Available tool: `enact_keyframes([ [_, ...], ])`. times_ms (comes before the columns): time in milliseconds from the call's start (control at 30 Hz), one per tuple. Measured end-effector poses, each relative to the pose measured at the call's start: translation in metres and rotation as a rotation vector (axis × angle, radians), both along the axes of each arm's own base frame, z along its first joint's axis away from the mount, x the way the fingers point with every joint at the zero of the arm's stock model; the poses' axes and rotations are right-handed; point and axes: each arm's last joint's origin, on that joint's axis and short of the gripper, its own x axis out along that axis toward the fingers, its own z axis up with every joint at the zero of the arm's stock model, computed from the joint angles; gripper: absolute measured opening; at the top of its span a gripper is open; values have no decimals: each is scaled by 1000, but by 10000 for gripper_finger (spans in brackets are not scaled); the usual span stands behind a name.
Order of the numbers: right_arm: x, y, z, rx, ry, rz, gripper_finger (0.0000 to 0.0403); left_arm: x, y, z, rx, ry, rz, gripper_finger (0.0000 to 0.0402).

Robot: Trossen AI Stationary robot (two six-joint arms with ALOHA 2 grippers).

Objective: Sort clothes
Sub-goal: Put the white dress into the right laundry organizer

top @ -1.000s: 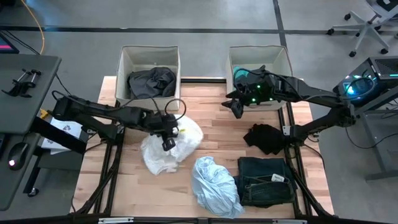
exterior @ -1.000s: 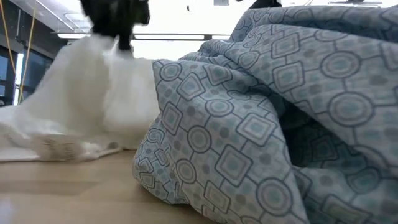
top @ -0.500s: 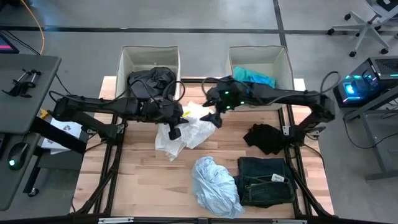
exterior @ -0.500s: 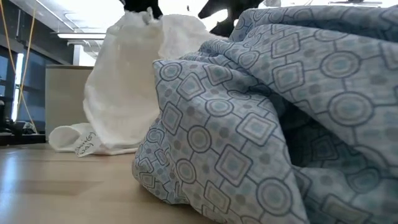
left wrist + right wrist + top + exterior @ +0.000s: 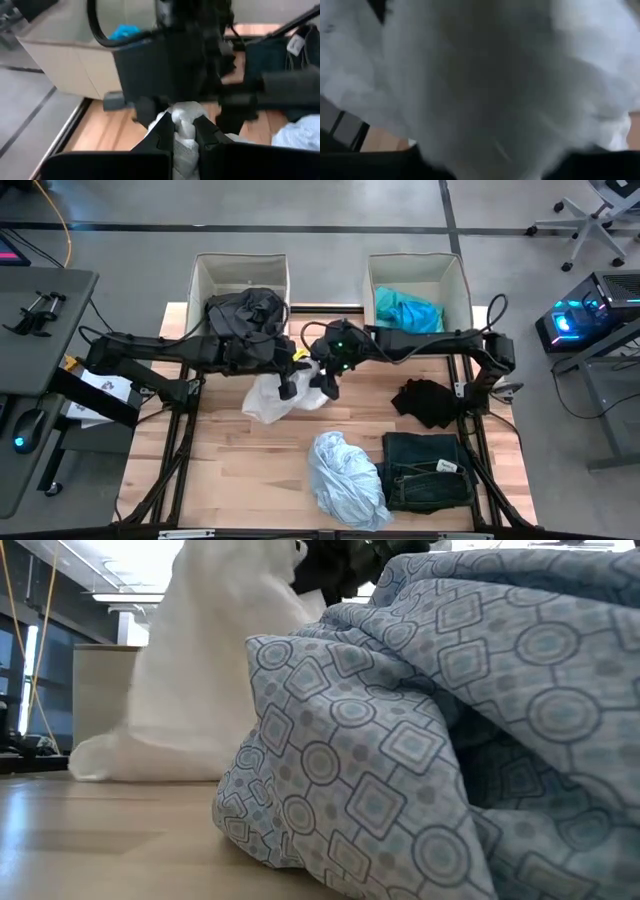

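The patterned pale blue garment (image 5: 345, 477) lies bunched just in front of the white garment (image 5: 275, 392), with the black garment (image 5: 423, 401) and dark denim (image 5: 428, 471) to its right. The white garment hangs crumpled above mid-bench (image 5: 230, 480). The left tool (image 5: 289, 385) is pinched shut on it; the right tool (image 5: 327, 383) presses against it, grip hidden. Bare boards lie left of it.

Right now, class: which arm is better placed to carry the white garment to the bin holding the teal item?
Right, probably: the right gripper is at the white garment, and its arm lies beside the teal item's bin. The left gripper pinches it too.
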Motion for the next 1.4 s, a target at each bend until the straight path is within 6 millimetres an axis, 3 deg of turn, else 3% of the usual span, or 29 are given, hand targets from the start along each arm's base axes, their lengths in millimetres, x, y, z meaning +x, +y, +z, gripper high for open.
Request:
enact_keyframes([
  [133,-2,5,12,-8,-52,-64,47,0,1,4,-13,-33,24,0],
  [200,-9,6,21,-24,-51,-109,18,-1,1,7,-33,-55,39,5],
  [367,-55,7,59,-115,4,-277,31,-11,1,17,-71,-97,35,56],
  [500,-105,5,97,-183,-20,-400,9,-28,2,29,-78,-129,66,115],
  [633,-161,6,146,-229,-226,-570,10,-42,4,36,-41,-145,135,151],
  [833,-246,5,203,-379,-556,-921,5,-49,5,41,-21,-158,148,160],
  [1033,-306,3,257,-529,-976,-1147,5,-47,5,39,-19,-150,148,161],
  [1200,-328,5,283,-662,-1332,-1146,5,-43,5,37,-19,-143,148,161],
  [1267,-328,2,285,-680,-1375,-1179,5,-41,5,36,-20,-145,148,161],
  [1400,-313,-12,282,-545,-1426,-1247,5,-40,5,35,-20,-142,147,161],
])
